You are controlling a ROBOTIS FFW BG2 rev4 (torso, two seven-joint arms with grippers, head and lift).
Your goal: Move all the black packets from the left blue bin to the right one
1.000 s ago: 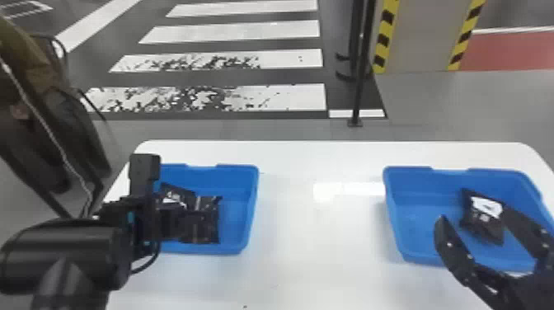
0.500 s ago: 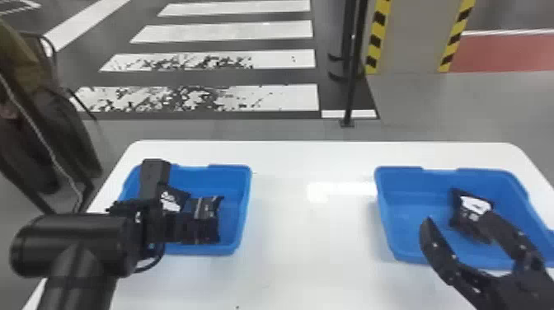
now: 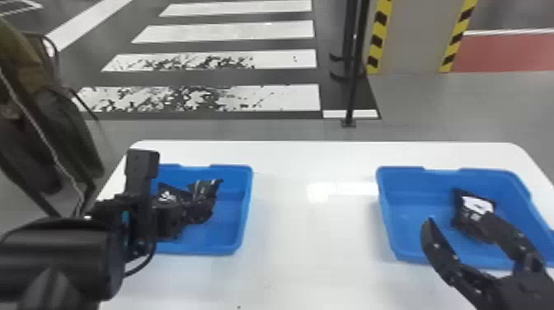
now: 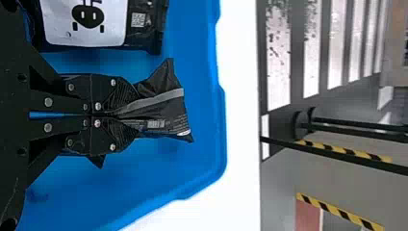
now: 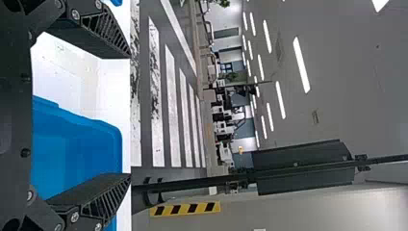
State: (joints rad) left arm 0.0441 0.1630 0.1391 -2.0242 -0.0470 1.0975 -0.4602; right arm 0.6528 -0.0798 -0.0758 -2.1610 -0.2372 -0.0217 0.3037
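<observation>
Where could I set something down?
On the bare white table between the left bin and right bin. It's crowded in the left bin, where the left tool grips a packet, and at the right bin, around the open right tool.

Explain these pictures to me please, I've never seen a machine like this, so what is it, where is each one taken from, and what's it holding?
It is a robot with two black arms, each ending in a gripper with two flat fingers. One picture looks down from its head; the other two come from cameras on its wrists and are turned sideways.

On the white table stand two blue bins. The left gripper has its fingers closed on a crinkled black packet at the left bin, where another black packet with a white label lies. The right gripper is open and empty by the right bin, which holds a labelled packet.
</observation>
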